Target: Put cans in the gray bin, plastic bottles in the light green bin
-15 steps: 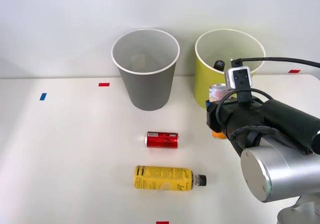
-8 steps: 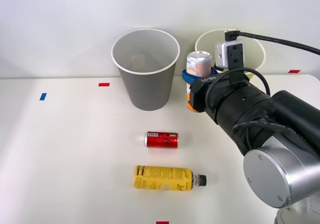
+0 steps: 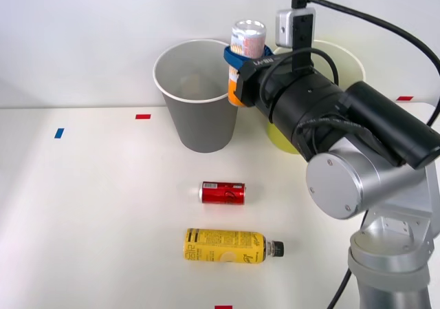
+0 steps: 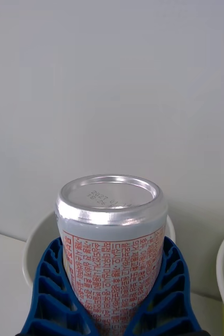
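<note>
My right gripper point(image 3: 242, 56) is shut on the pink-white speckled can point(image 3: 246, 39), holding it upright above the right rim of the gray bin point(image 3: 199, 96). In the wrist view the can point(image 4: 112, 247) stands between the blue ribbed fingers point(image 4: 49, 289), with the gray bin's white rim point(image 4: 35, 236) behind it. The light green bin point(image 3: 344, 58) stands to the right, partly hidden by my arm. A red can point(image 3: 222, 193) lies on its side on the table. In front of it lies the yellow plastic bottle point(image 3: 227, 246) with its black cap to the right.
Small tape marks sit on the white table point(image 3: 96, 206): blue point(image 3: 59, 133) at left, red point(image 3: 143, 116) near the gray bin, red point(image 3: 404, 98) at far right, red point(image 3: 223, 307) at the front edge. A black cable point(image 3: 385, 27) arcs over the arm.
The arm has risen and swung left with the speckled can, from in front of the light green bin to above the gray bin's right rim. Red can and bottle have not moved.
</note>
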Controlling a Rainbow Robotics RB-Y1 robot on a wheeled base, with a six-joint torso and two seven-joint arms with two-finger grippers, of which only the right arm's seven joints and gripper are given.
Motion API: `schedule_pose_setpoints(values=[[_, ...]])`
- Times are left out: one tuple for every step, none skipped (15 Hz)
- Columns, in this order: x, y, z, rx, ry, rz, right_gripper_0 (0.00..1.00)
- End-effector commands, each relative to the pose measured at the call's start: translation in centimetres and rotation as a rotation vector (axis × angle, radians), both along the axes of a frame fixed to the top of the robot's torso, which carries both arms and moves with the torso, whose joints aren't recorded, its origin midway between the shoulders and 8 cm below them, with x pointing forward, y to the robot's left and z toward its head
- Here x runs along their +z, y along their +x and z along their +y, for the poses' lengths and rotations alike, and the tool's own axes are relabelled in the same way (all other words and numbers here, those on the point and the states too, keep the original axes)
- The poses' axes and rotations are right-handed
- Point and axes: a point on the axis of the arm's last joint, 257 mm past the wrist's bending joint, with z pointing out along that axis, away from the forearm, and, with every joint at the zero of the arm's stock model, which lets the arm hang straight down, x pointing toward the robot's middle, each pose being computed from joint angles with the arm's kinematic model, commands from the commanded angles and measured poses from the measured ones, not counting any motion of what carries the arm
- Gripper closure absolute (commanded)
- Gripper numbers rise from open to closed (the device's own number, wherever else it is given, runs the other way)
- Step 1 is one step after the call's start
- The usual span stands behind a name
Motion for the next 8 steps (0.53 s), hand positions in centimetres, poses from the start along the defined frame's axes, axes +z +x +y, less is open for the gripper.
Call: schedule_pose_setpoints(values=[[1.4,2.3,0.7,0.002,-0.016,-0.021,1.0],[1.9,3.5,1.1,0.001,-0.017,-0.033,1.0],[2.0,4.5,1.6,0.001,-0.014,-0.046,1.0],[2.0,5.9,2.1,-0.003,-0.007,-0.065,1.0],[2.0,6.8,2.5,-0.009,-0.007,-0.082,1.0],[1.5,8.2,3.1,-0.016,-0.013,-0.104,1.0],[1.2,9.1,3.6,-0.024,-0.013,-0.129,1.0],[0.8,9.7,3.9,-0.028,-0.017,-0.146,1.0]])
